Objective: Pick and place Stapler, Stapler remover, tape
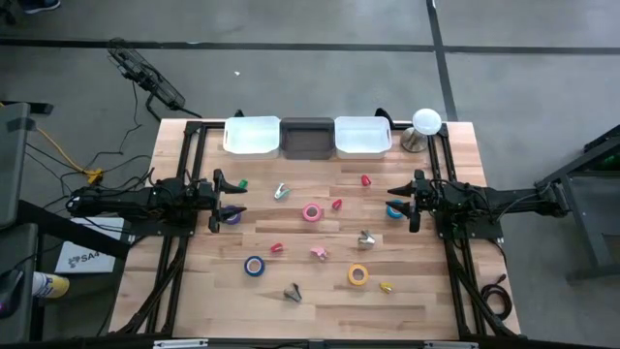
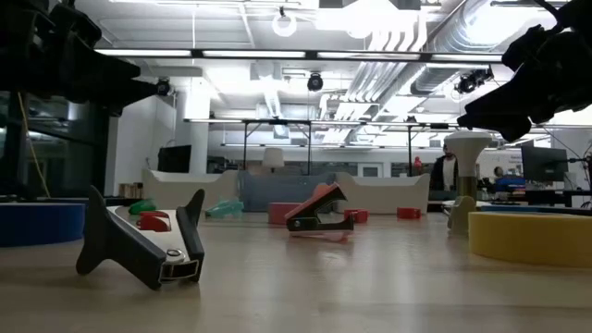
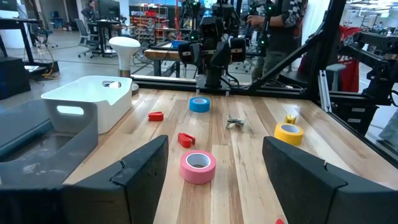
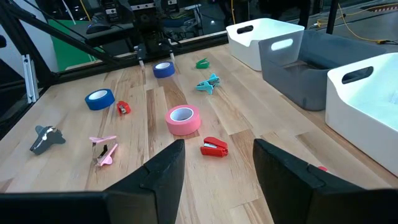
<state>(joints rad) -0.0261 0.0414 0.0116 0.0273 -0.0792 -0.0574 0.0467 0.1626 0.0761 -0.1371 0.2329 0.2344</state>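
The left gripper [image 1: 227, 201] is holding its dark fingers [image 3: 140, 171] apart, gripping nothing, at the left side of the pale wooden desk [image 1: 320, 291]. The right gripper [image 1: 407, 201] is mirroring it at the right side, fingers [image 4: 163, 168] apart and empty. Between them a pink ring-shaped tape roll [image 1: 311, 212] is lying flat at mid-desk, a small red stapler [image 1: 336, 205] just beside it. A yellow tape roll [image 1: 357, 274] and a blue tape roll [image 1: 254, 266] are sitting nearer the front edge.

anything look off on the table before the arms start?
Nothing stands out. Tape rolls, including the pink roll, lie flat and scattered among the small tools; three bins sit in a row at the far edge. Both grippers open, empty.
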